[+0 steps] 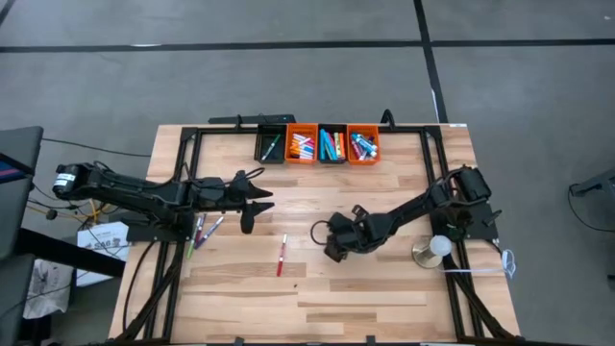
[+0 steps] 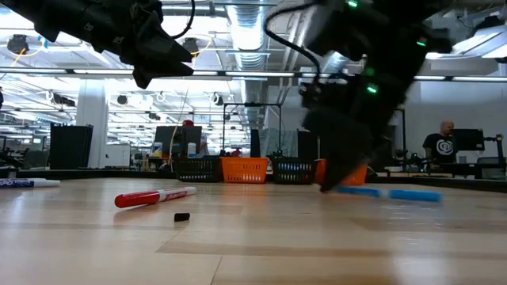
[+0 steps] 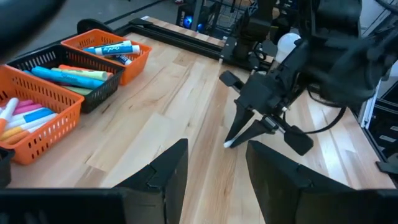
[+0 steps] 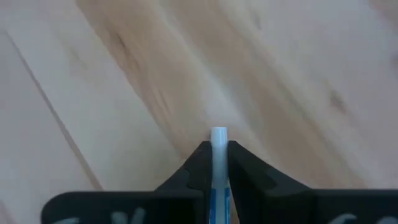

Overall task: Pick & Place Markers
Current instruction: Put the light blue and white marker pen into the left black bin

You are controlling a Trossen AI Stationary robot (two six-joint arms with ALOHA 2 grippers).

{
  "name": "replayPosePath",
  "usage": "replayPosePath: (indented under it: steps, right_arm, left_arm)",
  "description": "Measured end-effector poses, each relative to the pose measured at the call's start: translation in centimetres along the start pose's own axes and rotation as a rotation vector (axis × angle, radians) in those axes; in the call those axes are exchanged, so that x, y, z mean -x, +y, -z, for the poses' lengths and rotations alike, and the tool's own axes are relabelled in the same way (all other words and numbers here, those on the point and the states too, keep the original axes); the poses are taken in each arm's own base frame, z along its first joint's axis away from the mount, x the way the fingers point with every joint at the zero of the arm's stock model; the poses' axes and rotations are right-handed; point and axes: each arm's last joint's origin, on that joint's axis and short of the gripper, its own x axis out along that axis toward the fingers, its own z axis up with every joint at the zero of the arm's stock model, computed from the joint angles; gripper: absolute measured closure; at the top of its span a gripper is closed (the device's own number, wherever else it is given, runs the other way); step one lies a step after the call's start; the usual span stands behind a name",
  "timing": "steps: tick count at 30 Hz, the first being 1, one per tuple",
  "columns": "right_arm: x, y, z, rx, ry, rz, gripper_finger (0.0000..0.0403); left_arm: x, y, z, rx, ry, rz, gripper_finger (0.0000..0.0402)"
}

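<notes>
**Right jaws pinched on a blue marker at mid-bench**

The jaws of the right gripper (image 4: 217, 155) are drawn in tight around a thin blue-and-white capped marker (image 4: 218, 140), its pale tip poking out just past the two dark fingertips. In the high view this gripper (image 1: 333, 252) sits low over the pale wooden bench (image 1: 384, 288), a little toward five o'clock of the bench's centre. The left gripper (image 3: 214, 168) waits toward nine o'clock with its jaws partly open and nothing between them.

The other markers lie in three places: a red-and-white capped marker (image 1: 282, 256) lies loose on the bench just toward nine o'clock of the right gripper, a few thin coloured markers (image 1: 204, 231) lie under the left arm, and many fill the row of small orange and black mesh bins (image 1: 332, 146) at the twelve o'clock edge.

The step in hand looks like the lift. To do it well, the grip should be firm before rising, since the marker is slim and round and could roll or pivot. Lift straight up, clear of the bench, then carry toward twelve o'clock high enough to pass over the bin rims, and let go only once the marker is inside a bin.
</notes>
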Motion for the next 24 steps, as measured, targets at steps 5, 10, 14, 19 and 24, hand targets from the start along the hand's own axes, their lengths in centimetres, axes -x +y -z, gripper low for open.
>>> replayPosePath:
  steps: [5, 10, 14, 19, 24]
  right_arm:
    - [0.8, 0.6, -3.1, 0.089, -0.085, -0.05, 0.0391]
    - [2.6, 1.2, -7.3, 0.178, -0.191, -0.083, 0.038]
    - [4.8, 1.7, -10.7, 0.247, -0.293, -0.109, 0.0383]
    - [7.6, 2.3, -13.7, 0.32, -0.399, -0.132, 0.0394]
    - [10.0, 2.9, -15.5, 0.373, -0.479, -0.17, 0.0386]
  left_arm:
    - [0.0, 0.0, 0.0, 0.0, 0.0, 0.0, 0.0243]
    - [-0.2, 0.0, 0.1, -0.001, 0.005, 0.004, 0.0243]
    - [-0.9, -0.2, 0.6, -0.037, 0.052, 0.061, 0.0243]
    - [-1.8, -0.3, 1.4, -0.064, 0.095, 0.064, 0.0243]
    - [-2.3, -0.6, 1.1, -0.079, 0.039, 0.1, 0.0243]
